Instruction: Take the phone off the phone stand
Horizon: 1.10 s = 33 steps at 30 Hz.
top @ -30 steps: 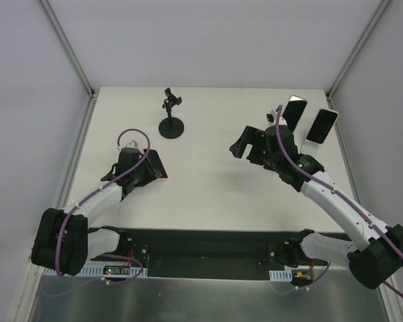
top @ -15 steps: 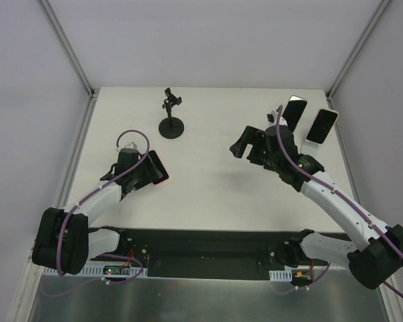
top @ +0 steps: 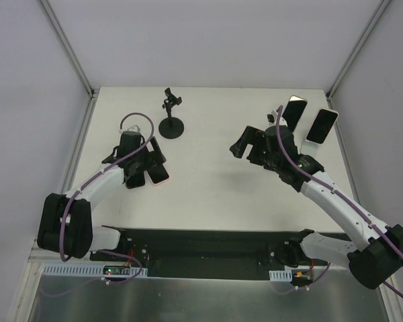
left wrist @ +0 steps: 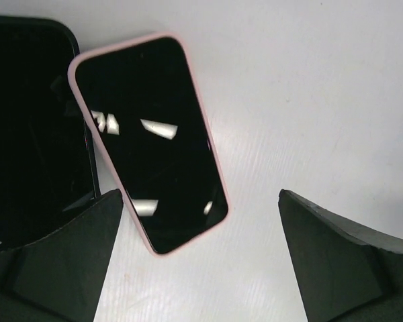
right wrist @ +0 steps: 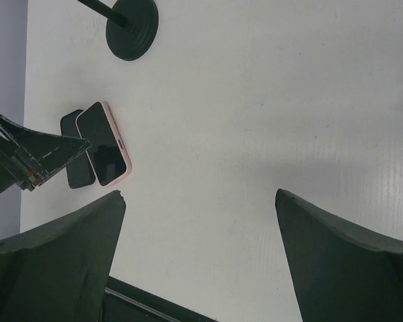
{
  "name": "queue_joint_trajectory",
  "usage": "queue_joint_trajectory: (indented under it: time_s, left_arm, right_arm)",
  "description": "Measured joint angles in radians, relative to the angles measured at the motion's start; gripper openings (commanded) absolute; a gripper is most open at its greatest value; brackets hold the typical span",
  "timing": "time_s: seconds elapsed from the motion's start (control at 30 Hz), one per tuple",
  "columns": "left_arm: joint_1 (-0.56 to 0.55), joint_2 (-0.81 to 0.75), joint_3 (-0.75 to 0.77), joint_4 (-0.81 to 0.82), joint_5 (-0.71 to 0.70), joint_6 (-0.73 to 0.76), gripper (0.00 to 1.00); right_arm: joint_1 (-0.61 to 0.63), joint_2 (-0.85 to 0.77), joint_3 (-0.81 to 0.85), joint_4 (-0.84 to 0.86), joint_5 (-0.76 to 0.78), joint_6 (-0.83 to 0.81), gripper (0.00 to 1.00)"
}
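The phone (top: 158,172), black-screened in a pink case, lies flat on the white table beside a second black phone (top: 136,180). My left gripper (top: 144,168) hovers over them, open. In the left wrist view the pink phone (left wrist: 151,134) lies free ahead of the gripper (left wrist: 198,221), its near corner by the left finger (left wrist: 74,255), with the black phone (left wrist: 33,127) to its left. The phone stand (top: 171,115) stands at the back with an empty clamp. My right gripper (top: 245,143) hangs open over mid-table, nothing between its fingers (right wrist: 198,201).
Two more phones (top: 295,111) (top: 322,124) rest at the back right corner. The stand's round base (right wrist: 131,17) and the pink phone (right wrist: 104,143) show in the right wrist view. Grey walls enclose the table on three sides.
The left gripper has opened and let go of the pink phone, which now lies flat on the table. The left wrist has drawn back toward the far side. The right arm has not moved.
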Motion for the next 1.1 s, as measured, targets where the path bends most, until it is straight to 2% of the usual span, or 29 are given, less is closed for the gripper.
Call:
queue_joint_trajectory:
  time_s: [0.13, 0.57, 0.8, 1.1]
  left_arm:
    - [0.006, 0.117, 0.101, -0.031, -0.031, 0.020, 0.99]
    - [0.045, 0.322, 0.307, -0.108, -0.177, 0.076, 0.99]
    - [0.045, 0.410, 0.331, -0.140, -0.176, 0.090, 0.99]
    - [0.045, 0.426, 0.376, -0.153, -0.124, 0.095, 0.99]
  right_arm:
    - [-0.001, 0.000, 0.000, 0.000, 0.000, 0.000, 0.96]
    - [-0.032, -0.047, -0.016, -0.001, 0.008, -0.003, 0.96]
    - [-0.048, -0.050, -0.019, -0.001, 0.007, -0.003, 0.96]
    - [-0.055, -0.050, -0.022, -0.001, 0.007, -0.003, 0.96]
